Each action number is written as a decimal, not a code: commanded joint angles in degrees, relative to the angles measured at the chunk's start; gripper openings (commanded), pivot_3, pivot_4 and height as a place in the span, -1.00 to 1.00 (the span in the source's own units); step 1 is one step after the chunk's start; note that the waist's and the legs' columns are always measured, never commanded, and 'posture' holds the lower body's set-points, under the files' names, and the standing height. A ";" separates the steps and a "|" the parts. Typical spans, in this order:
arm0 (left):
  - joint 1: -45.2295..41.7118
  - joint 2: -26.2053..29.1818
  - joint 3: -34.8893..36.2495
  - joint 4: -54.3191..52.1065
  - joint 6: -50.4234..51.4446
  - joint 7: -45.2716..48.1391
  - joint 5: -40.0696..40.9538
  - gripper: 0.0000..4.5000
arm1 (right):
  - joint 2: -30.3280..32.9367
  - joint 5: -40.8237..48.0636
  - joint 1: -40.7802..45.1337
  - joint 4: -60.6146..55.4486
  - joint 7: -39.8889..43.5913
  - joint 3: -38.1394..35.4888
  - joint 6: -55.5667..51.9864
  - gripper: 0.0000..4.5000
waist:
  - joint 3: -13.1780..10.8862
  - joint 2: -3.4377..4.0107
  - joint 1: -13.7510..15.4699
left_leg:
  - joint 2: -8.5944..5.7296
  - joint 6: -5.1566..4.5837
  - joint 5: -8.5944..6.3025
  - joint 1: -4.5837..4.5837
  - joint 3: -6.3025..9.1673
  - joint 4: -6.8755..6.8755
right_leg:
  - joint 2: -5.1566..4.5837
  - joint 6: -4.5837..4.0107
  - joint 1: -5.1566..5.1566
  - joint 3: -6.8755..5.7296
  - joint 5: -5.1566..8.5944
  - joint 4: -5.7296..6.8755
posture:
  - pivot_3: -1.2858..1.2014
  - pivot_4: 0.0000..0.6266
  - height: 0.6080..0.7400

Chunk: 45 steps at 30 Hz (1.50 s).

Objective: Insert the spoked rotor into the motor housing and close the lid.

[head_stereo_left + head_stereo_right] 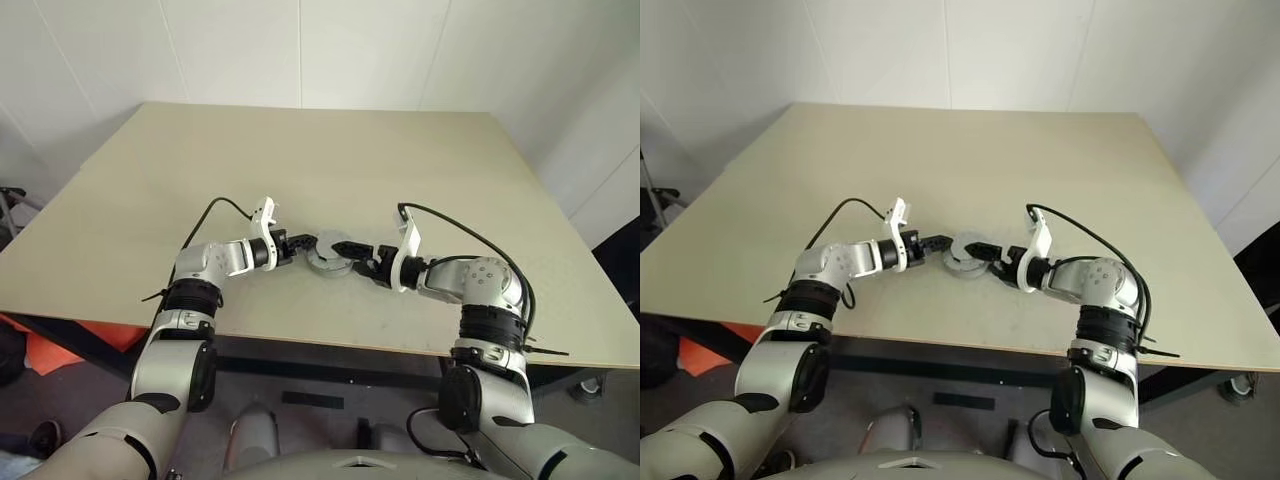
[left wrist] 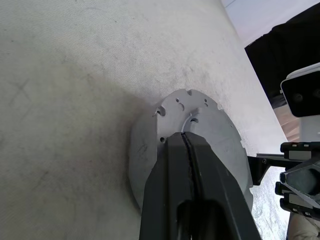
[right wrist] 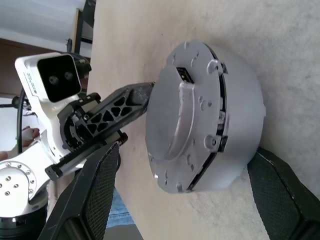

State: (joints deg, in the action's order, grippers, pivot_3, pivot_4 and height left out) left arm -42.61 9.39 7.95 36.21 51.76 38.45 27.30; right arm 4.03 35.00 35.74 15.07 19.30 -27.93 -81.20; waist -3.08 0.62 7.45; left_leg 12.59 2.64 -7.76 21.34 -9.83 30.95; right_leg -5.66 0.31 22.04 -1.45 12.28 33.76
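Seating the lid squarely appears to be the step in hand, judged from how the parts lie. Nearest the desk's point(image 1: 120, 200) front edge, about midway along it, the right gripper point(image 3: 185, 200) is seen with its fingers point(image 3: 97, 192) spread wide, one on each side of the housing point(image 3: 235, 125), and no contact can be made out. The housing rests on the desk with the silver lid point(image 3: 172, 115) already on it; a dark seam between the two is visible, so the lid may not be fully down. Beyond it, the left gripper point(image 2: 189, 150) is held with its fingers pressed together, nothing between them, and its tip is at the lid's edge.

For a good close, the right fingers would best be brought in evenly on the housing's wall, below the seam, so that the body is steadied and not tipped. Pressure from the left tip should be central and straight, since an off-centre push could cock the lid.
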 commanded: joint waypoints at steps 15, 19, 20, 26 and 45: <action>-0.52 0.23 -0.66 2.06 -0.34 -1.25 -1.62 -1.00 | -1.39 1.35 3.01 3.68 -1.80 2.23 7.17 -0.03 | 0.01 0.03 0.25 | -0.02 0.02 0.01 0.11 0.00 -0.01 | -0.01 -0.07 0.06 -0.01 -0.04 0.00 | 0.03 -1.00 1.00; -0.75 0.01 -0.59 2.54 -0.76 -1.20 -1.76 -1.00 | -1.23 1.67 3.36 3.76 -1.73 2.10 7.83 -0.03 | 0.01 0.03 0.36 | -0.01 0.11 0.07 0.09 0.00 -0.01 | -0.01 0.00 0.04 -0.01 -0.01 0.00 | 0.03 -1.00 1.00; -0.84 -0.02 -0.55 2.73 -0.93 -1.18 -1.79 -1.00 | -1.23 1.95 3.38 3.73 -1.52 1.86 7.94 -0.03 | 0.01 0.03 0.38 | -0.01 0.15 0.09 0.09 0.01 -0.01 | -0.01 0.01 0.04 -0.01 -0.01 0.02 | 0.03 -1.00 1.00; -0.85 0.03 0.18 2.88 -2.58 -0.95 -1.52 -1.00 | -0.18 2.14 4.51 4.53 -1.97 0.94 8.95 -0.05 | 0.01 0.03 1.06 | 0.00 0.16 0.10 0.09 0.01 -0.01 | 0.00 -0.04 0.05 -0.01 -0.04 0.03 | 0.03 -1.00 1.00; -2.88 -1.18 21.46 2.70 -4.04 -4.71 15.71 -0.74 | 0.04 10.14 16.25 14.45 -8.72 -12.71 19.11 -0.05 | -0.03 0.07 1.05 | 0.25 0.17 0.11 1.30 0.02 0.08 | 0.35 -0.01 1.30 -0.06 -0.20 0.28 | 0.03 -1.00 1.00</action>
State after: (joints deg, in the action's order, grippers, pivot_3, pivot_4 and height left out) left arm -43.45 8.21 25.97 39.45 47.53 35.07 39.15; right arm 4.51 40.67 48.23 31.01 10.52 -39.24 -63.33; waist -3.11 0.69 8.50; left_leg 12.85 2.81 -7.65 22.65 -9.81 31.05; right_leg -5.31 0.25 23.34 -1.51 12.12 34.04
